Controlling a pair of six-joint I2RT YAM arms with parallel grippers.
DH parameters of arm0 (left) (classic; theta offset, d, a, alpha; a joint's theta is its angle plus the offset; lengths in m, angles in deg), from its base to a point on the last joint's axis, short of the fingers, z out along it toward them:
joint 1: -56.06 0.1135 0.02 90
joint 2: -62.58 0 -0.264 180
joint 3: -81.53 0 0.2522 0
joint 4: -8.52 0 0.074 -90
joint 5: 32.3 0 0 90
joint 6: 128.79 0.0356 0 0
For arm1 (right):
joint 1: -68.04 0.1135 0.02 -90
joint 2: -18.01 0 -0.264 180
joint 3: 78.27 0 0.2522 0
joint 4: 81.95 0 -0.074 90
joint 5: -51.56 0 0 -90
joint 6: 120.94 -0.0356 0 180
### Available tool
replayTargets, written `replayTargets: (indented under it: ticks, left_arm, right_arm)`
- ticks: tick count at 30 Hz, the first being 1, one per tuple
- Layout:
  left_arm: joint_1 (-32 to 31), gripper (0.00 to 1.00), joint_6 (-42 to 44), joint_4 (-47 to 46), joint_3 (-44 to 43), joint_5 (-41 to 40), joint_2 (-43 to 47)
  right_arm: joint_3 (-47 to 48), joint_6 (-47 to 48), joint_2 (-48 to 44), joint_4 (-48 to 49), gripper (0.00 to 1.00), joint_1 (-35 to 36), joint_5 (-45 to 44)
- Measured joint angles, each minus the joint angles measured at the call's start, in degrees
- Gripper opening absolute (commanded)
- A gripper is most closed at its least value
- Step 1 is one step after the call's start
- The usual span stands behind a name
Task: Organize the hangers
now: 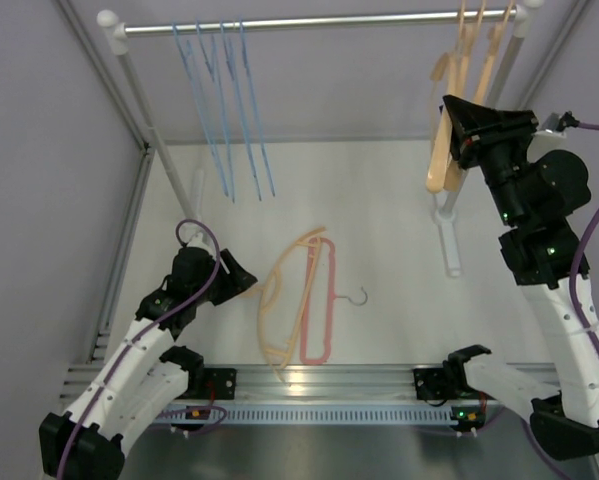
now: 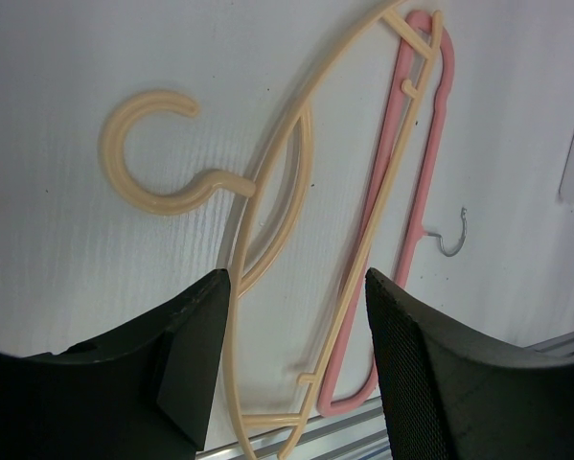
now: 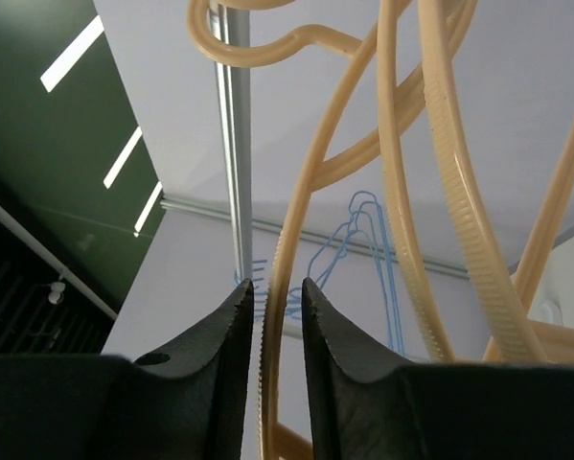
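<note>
Several thin light-blue wire hangers (image 1: 227, 110) hang at the left of the silver rail (image 1: 319, 20). Peach-orange hangers (image 1: 444, 150) hang at its right end. My right gripper (image 1: 455, 120) is up beside them. In the right wrist view its jaws (image 3: 277, 287) stand slightly apart around one peach hanger's ribbed bar (image 3: 279, 249), with small gaps on both sides. Another peach hanger (image 1: 279, 290) and the pink-red hanger (image 1: 330, 300) with a metal hook lie on the white table. My left gripper (image 1: 237, 275) is open and empty just above that peach hanger (image 2: 231, 182), with the pink one (image 2: 425, 177) to its right.
The rack's slanted white posts stand at the left (image 1: 139, 100) and right, with a white foot (image 1: 449, 240) on the table. An aluminium rail (image 1: 329, 380) runs along the table's near edge. Enclosure frame bars (image 1: 114, 290) line the left side.
</note>
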Motion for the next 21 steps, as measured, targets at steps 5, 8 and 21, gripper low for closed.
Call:
replayTargets:
  ticks: [5,8,21]
  left_arm:
    - [0.0,0.63,0.0,0.0,0.0,0.0,0.0]
    - [0.0,0.63,0.0,0.0,0.0,0.0,0.0]
    - [0.0,0.63,0.0,-0.1,0.0,0.0,0.0]
  right_arm:
    - [-0.4,1.1,-1.9,-0.3,0.39,0.0,-0.5]
    - [-1.6,1.8,-3.3,-0.7,0.42,0.0,-0.7]
    - [-6.3,5.4,-9.2,-3.3,0.47,-0.1,0.4]
